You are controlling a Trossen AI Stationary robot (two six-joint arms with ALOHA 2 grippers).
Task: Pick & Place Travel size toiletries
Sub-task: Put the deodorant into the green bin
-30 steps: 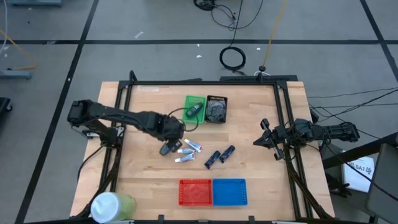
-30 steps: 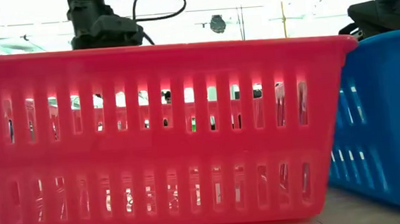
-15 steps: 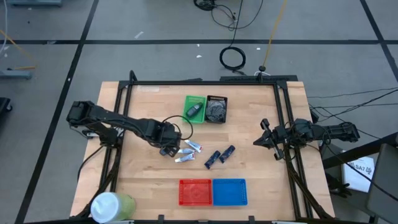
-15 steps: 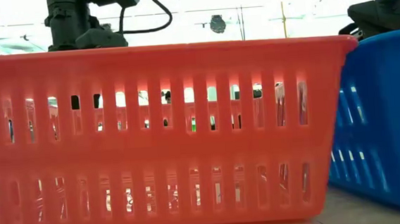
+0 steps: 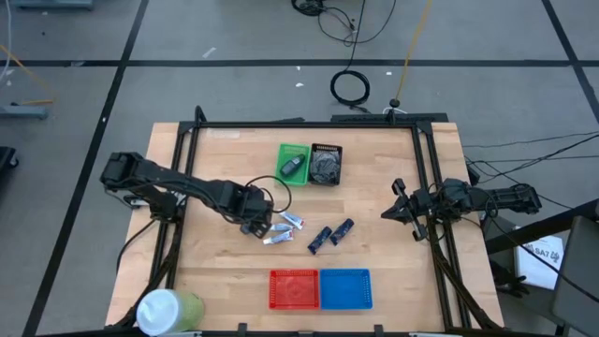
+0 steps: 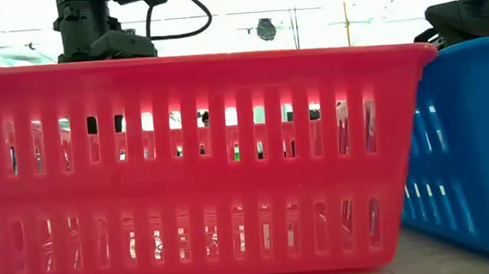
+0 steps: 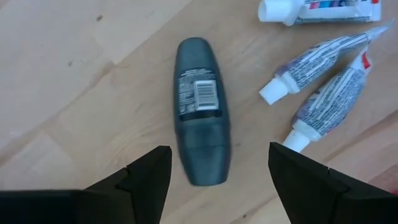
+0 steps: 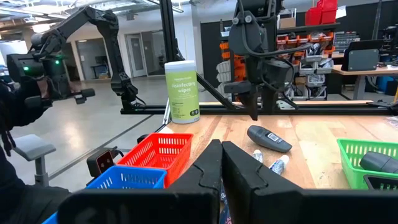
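Note:
A grey oval container [image 7: 200, 112] lies flat on the table, label side up. My left gripper [image 7: 217, 177] [image 5: 254, 226] is open above it, pointing down, a finger on either side of one end without touching. Three white-silver tubes [image 7: 323, 74] [image 5: 283, 227] lie close beside it. Two dark navy tubes [image 5: 329, 234] lie farther right. A second grey oval container [image 5: 293, 167] rests in the green tray [image 5: 284, 152]. My right gripper [image 8: 221, 155] [image 5: 388, 212] is shut and waits at the table's right edge.
The black tray [image 5: 326, 163] beside the green one holds greyish things I cannot tell apart. The red tray [image 5: 293, 288] and blue tray [image 5: 345, 288] stand at the near edge. A pale green-white cylinder [image 5: 168, 309] stands at the near left corner.
My left arm has come down a little and shifted slightly toward the table's near edge, and is still moving slowly over the grey oval container. The tubes and trays have stayed where they were.

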